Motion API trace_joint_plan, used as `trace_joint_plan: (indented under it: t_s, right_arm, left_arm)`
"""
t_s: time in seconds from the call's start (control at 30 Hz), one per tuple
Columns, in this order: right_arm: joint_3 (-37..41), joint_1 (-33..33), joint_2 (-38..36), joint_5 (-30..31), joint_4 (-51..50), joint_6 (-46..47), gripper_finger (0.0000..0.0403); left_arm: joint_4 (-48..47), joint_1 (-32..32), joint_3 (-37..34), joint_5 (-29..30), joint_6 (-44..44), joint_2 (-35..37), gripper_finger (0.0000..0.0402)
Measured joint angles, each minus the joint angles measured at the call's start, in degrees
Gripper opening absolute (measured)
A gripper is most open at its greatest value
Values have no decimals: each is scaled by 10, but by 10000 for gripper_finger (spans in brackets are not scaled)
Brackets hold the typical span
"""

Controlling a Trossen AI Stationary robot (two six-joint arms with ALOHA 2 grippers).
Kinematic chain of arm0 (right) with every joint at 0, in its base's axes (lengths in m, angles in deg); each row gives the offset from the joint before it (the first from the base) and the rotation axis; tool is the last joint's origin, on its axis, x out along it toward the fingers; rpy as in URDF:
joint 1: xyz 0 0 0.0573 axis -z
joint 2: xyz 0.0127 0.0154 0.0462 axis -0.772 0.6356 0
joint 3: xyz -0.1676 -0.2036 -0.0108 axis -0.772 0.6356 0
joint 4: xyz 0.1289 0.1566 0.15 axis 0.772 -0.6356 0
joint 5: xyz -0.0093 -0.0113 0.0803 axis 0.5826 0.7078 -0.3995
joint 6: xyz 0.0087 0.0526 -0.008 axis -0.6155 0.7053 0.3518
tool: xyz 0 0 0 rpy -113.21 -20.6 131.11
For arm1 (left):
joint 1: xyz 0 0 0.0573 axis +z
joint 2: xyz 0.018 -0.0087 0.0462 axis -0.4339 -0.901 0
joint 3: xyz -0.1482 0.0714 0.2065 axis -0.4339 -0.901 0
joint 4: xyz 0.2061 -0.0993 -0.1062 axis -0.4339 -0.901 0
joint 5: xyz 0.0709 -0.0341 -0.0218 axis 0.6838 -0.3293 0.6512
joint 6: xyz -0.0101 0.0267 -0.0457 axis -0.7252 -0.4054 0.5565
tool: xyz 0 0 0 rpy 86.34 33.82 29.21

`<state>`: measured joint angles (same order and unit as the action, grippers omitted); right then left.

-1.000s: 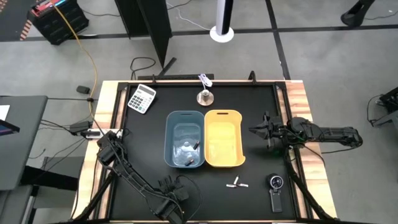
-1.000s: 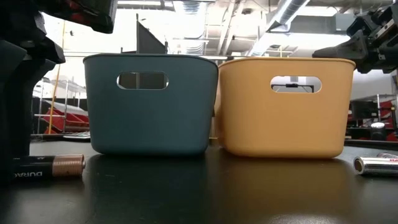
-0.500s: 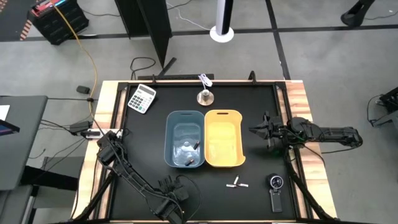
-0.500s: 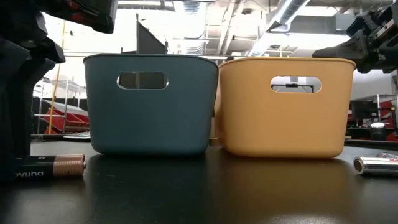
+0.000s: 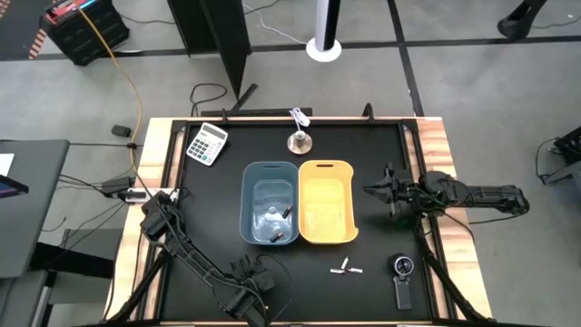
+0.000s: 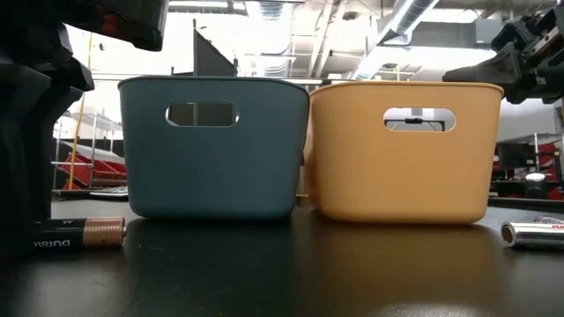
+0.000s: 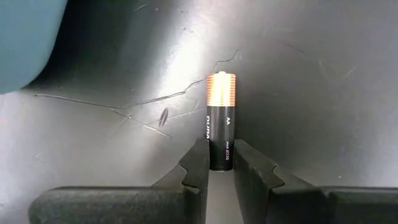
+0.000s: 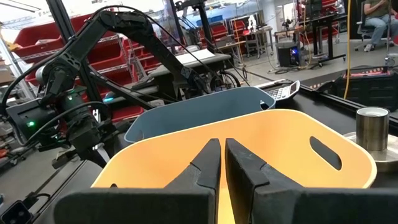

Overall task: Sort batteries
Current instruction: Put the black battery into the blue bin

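Note:
My left gripper [image 7: 221, 167] is low at the table's near edge, left of centre [image 5: 252, 289], shut on a black and copper AA battery [image 7: 221, 118] that also shows in the low view [image 6: 81, 233]. Dark batteries [image 5: 275, 233] lie in the blue bin [image 5: 270, 173]. Three white batteries [image 5: 346, 268] lie on the mat in front of the yellow bin [image 5: 327, 169]; one of them is at the edge of the low view [image 6: 532, 233]. My right gripper [image 8: 222, 155] is shut, hovering at the yellow bin's right rim [image 5: 370, 191]. My left gripper pinches the battery's black end [image 7: 219, 158] between its two fingers [image 7: 198, 165], which lie along the battery. The copper end [image 7: 221, 87] points away from the gripper. The battery is level and low at the mat; whether it rests on it I cannot tell.
A calculator [image 5: 207, 143] and a metal weight [image 5: 299, 141] sit near the far edge. A black round-dialled gadget with a handle [image 5: 402, 277] lies at the near right. The two bins stand side by side mid-table, with bare black mat around them.
The battery in my left gripper has shifted a little toward the table's right, staying level. My right arm has kept still.

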<state>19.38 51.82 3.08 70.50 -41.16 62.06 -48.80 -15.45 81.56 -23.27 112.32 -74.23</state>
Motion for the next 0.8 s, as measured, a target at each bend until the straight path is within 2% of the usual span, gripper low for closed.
trace_joint_plan:
  t_s: [0.47,0.8]
  right_arm:
    - [0,0,0,0,0,0,43]
    - [0,0,0,0,0,0,43]
  left_arm:
    - [-6,-5,3,-8,-3,3,48]
    - [-22,-8,2,8,5,28,48]
